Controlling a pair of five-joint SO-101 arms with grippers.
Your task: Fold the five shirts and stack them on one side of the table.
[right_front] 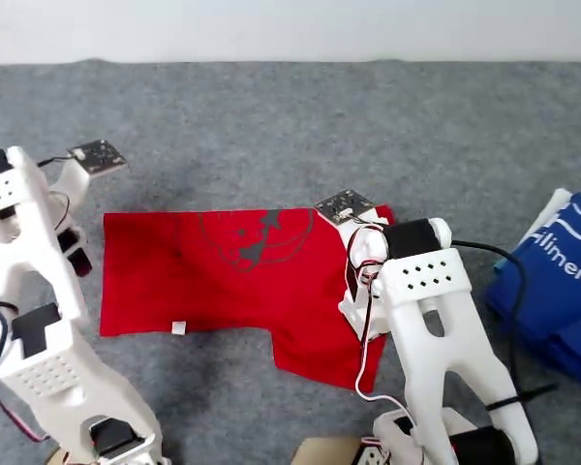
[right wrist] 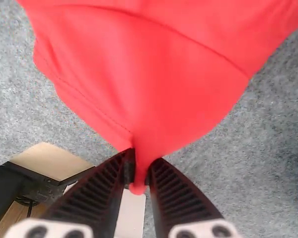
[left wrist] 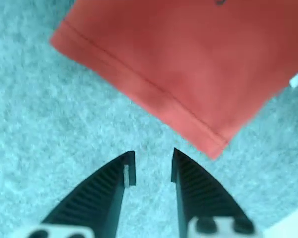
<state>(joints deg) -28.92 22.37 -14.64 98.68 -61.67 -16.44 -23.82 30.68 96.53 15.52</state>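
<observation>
The step in hand looks like the folding of the red shirt (right_front: 203, 281), which lies spread and partly doubled over in the middle of the grey table (right_front: 271, 126), its hem to the left and its near right corner hanging out towards the arms. The right gripper (right wrist: 139, 168) is clenched on a pinched ridge of the red cloth at the shirt's right side, the fabric bunching up between its jaws. The left gripper (left wrist: 149, 166) is released, jaws apart over bare table just beside the shirt's left hem corner and touching no cloth. Blue folded fabric (right_front: 562, 300) sits at the far right edge of the table, well apart from the red shirt, and is probably where the stack belongs. The next move probably calls for the right gripper to open and let go of the cloth, while the left gripper takes or pins the hem.
</observation>
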